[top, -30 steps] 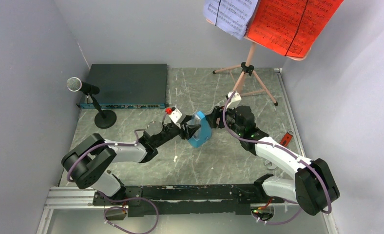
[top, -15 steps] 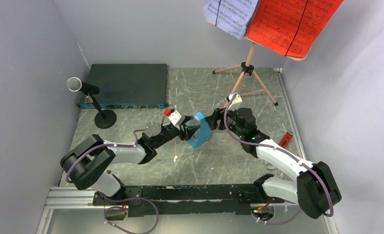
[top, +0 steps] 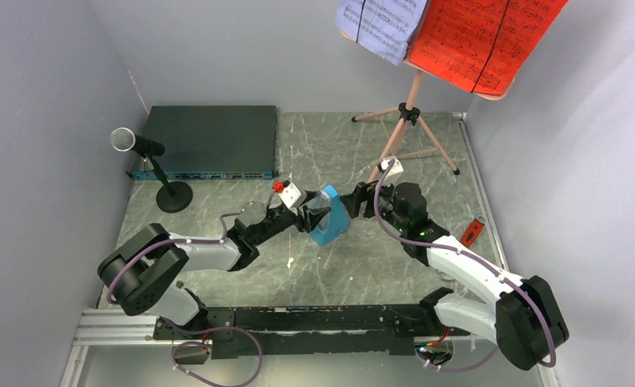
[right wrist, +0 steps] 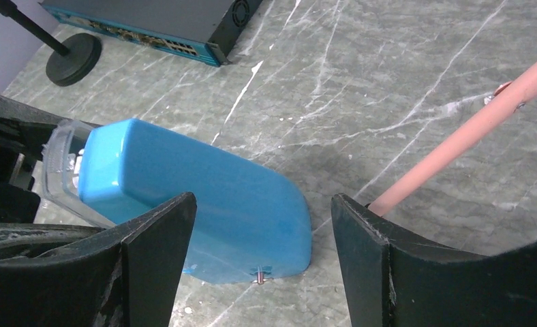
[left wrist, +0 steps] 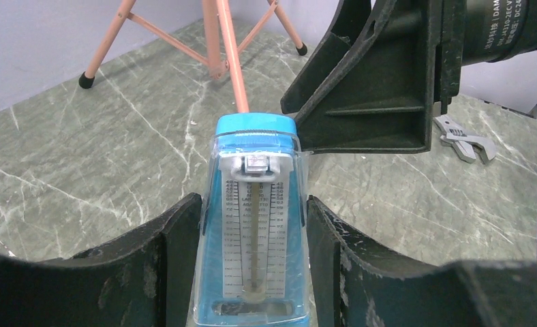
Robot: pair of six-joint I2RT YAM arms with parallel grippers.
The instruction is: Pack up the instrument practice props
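item: blue metronome (top: 329, 216). near the middle of the worktop (top: 322, 153), leaning in the top view; cannot tell whether the base rests on the surface or clears it. clamped around its upper half on both flanks by the left gripper (top: 313, 216), fingers pressed against the clear cover, probably to leave the narrow top free for a second hold.

item: right gripper (right wrist: 259, 201). fingers spread wide, holding nothing, poised just beside the metronome's top without touching it. judged a hand-over or steadying position.

item: pink music stand (top: 411, 105). upright on its tripod at the far right, one leg reaching close behind the right gripper, a snag risk for any sweep there. carries the red sheet (top: 479, 36) and the lavender sheet (top: 383, 24) on its board; likely to be lifted off before the stand is dealt with.

item: microphone (top: 149, 165). on its round-base stand at far left, just beside the black box (top: 209, 139), well apart from both arms; not yet packed.

not for packing: wrench (left wrist: 463, 136) and red-handled tool (top: 473, 230), at the right edge.

no container in view.
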